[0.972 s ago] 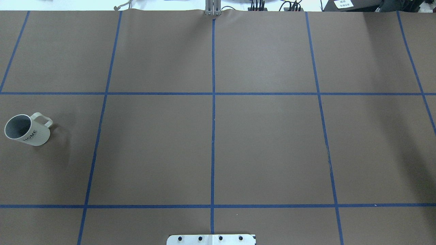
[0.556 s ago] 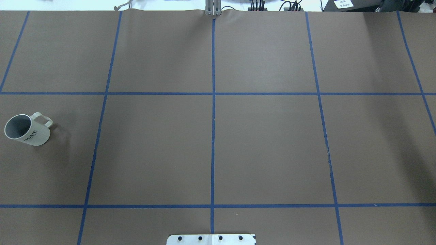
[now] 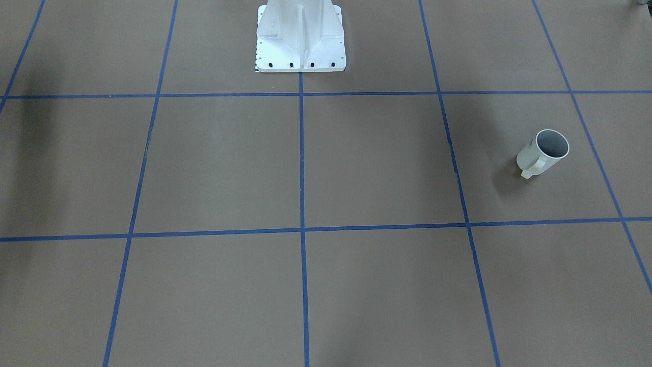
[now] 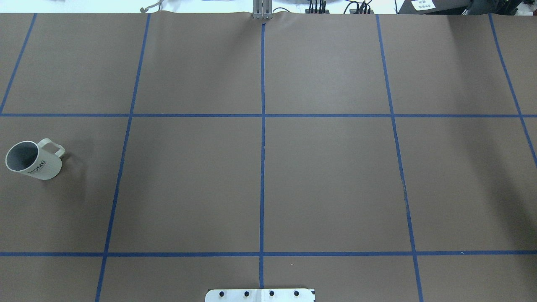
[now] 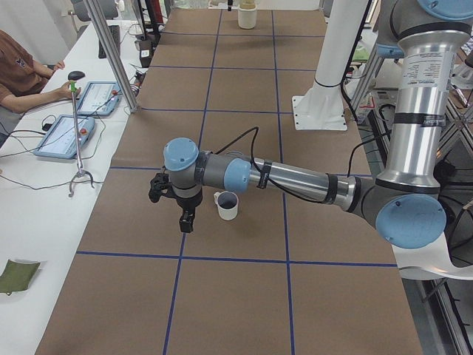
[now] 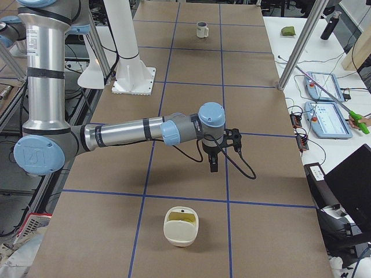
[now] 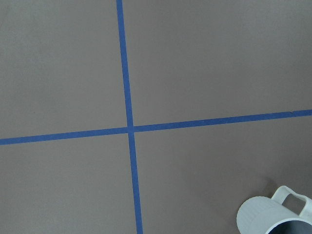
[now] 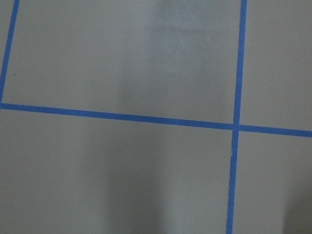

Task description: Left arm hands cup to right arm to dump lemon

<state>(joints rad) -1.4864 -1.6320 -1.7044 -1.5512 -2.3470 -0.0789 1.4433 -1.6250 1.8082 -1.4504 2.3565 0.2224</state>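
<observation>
The cup [image 4: 35,161] is cream-white, dark grey inside, with black lettering. The desk [image 4: 327,176] is brown, perhaps greyish, under a blue tape grid [image 4: 262,167].

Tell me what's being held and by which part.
Nothing: the cup stands free on the table, left gripper near it, not touching; right gripper looks empty.

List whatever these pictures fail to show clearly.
1. Black left gripper: open or shut unknown; appears only in exterior left view, small and dark.
2. Black right gripper: likewise, exterior right view only.
3. Small cream-white mug with loop handle: cut off by the bottom edge in left wrist view.
4. Lemon: unidentifiable; something yellow-green sits in a cream rounded container, exterior right view, too small to tell.
</observation>
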